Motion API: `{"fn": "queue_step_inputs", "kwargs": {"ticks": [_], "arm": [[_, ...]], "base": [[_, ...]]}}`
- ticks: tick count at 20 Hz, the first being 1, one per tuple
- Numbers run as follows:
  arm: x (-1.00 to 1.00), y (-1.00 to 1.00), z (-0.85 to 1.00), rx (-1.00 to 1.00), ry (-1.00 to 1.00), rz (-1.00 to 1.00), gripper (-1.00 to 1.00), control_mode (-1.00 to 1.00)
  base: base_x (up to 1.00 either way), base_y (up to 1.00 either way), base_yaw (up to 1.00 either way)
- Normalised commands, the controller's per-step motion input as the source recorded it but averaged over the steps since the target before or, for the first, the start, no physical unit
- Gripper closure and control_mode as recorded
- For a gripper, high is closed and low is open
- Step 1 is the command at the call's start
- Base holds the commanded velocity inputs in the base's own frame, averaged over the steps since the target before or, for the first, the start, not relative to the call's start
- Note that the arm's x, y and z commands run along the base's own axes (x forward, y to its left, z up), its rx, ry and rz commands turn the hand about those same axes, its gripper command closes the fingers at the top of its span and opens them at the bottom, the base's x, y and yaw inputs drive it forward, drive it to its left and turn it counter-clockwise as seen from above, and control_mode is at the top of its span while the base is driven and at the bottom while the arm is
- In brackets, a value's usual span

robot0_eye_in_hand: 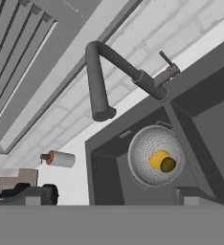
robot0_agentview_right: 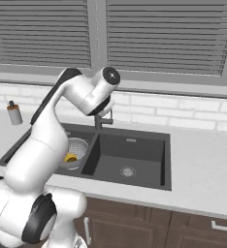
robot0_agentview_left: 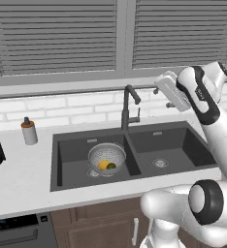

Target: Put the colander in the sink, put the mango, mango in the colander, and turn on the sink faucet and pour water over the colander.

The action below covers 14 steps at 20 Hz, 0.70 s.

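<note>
Hanging with jaws spread wide, the gripper (robot0_agentview_left: 160, 86) could overshoot the sink faucet (robot0_agentview_left: 129, 107) lever and swing its spout off the colander (robot0_agentview_left: 106, 159).

Beyond the claw, grey louvred shutters (robot0_agentview_left: 57, 36) close off the window above a white brick backsplash (robot0_agentview_left: 62, 109), with a pale countertop (robot0_agentview_left: 18, 179) spread below the claw, brown cabinet fronts (robot0_agentview_right: 135, 227) beneath it, and a small grey bottle (robot0_agentview_left: 29, 131) far left.
</note>
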Motion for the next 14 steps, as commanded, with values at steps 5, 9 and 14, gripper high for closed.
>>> {"fn": "queue_step_inputs", "kwargs": {"ticks": [5,9,14], "arm": [[0.63,-0.39,0.01,0.22,0.13,0.14,-1.00,-1.00],[0.62,-0.35,0.02,0.23,0.12,0.14,-1.00,-1.00],[0.52,-0.06,0.00,0.13,0.05,0.11,-1.00,-1.00]], "base": [[0.00,0.00,0.00],[0.00,0.00,0.00],[0.00,0.00,0.00]]}}
